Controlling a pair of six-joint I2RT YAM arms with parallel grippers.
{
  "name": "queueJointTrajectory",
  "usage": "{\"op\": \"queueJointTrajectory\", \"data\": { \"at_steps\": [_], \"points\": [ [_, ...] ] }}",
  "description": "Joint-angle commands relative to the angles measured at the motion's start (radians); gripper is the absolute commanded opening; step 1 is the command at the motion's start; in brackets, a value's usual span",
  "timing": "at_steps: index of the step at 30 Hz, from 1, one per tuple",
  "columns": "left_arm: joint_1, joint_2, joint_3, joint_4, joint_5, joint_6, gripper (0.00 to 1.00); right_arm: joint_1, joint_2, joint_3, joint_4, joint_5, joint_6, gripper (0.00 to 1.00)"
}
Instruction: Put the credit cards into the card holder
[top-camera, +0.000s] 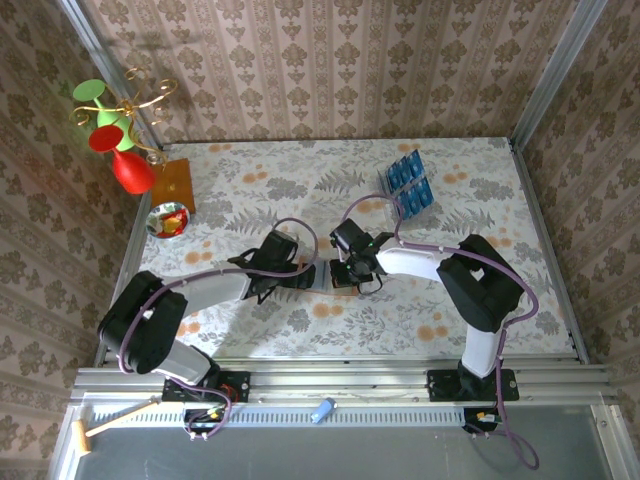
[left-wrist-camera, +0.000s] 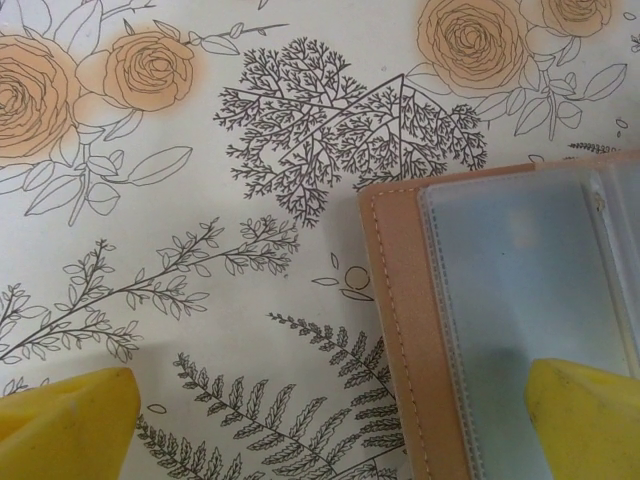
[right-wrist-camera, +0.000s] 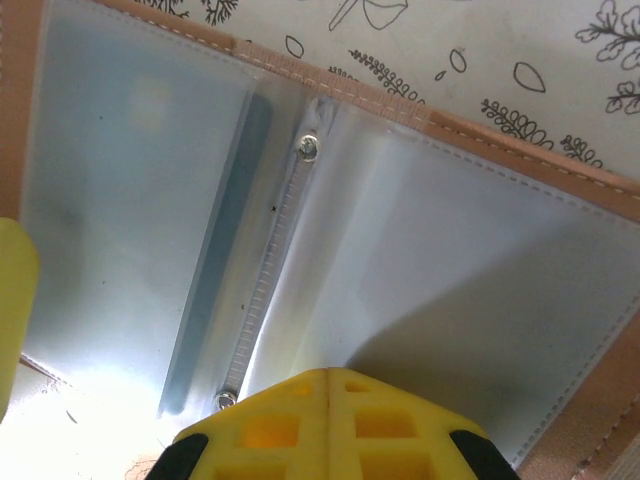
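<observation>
This is a robotics lab cell dressed up to look like a room at home, not a real household. Damask wallpaper (top-camera: 300, 70) lines the three walls, a floral tablecloth (top-camera: 450, 320) is spread flat between them, and a red vase (top-camera: 132, 172), a gilt stand (top-camera: 135, 95) and a small bowl (top-camera: 168, 219) sit in the far left corner. The staging shows in the bare aluminium posts (top-camera: 555, 75) at the corners, the metal rail (top-camera: 340, 380) along the near edge with two arm bases (top-camera: 200, 388) bolted to it, and the purple cables (top-camera: 515, 445) trailing loose.
</observation>
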Motion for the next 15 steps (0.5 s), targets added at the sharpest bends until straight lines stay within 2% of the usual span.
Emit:
{"op": "queueJointTrajectory", "data": {
  "at_steps": [1, 11, 13, 15],
  "points": [
    [-0.011, 0.006, 0.029, 0.000, -0.024, -0.015, 1.00, -0.013, -0.022, -0.022, -0.041, 0.040, -0.042, 0.00],
    [-0.023, 0.023, 0.025, -0.002, -0.050, -0.017, 1.00, -0.031, -0.093, 0.018, -0.083, 0.009, -0.052, 0.00],
    [-0.025, 0.023, 0.019, -0.001, -0.056, -0.017, 1.00, -0.047, -0.133, 0.039, -0.100, 0.001, -0.045, 0.05],
    [-0.026, 0.019, 0.012, 0.002, -0.057, -0.020, 1.00, -0.071, -0.171, 0.062, -0.122, 0.001, -0.038, 0.16]
  ]
}}
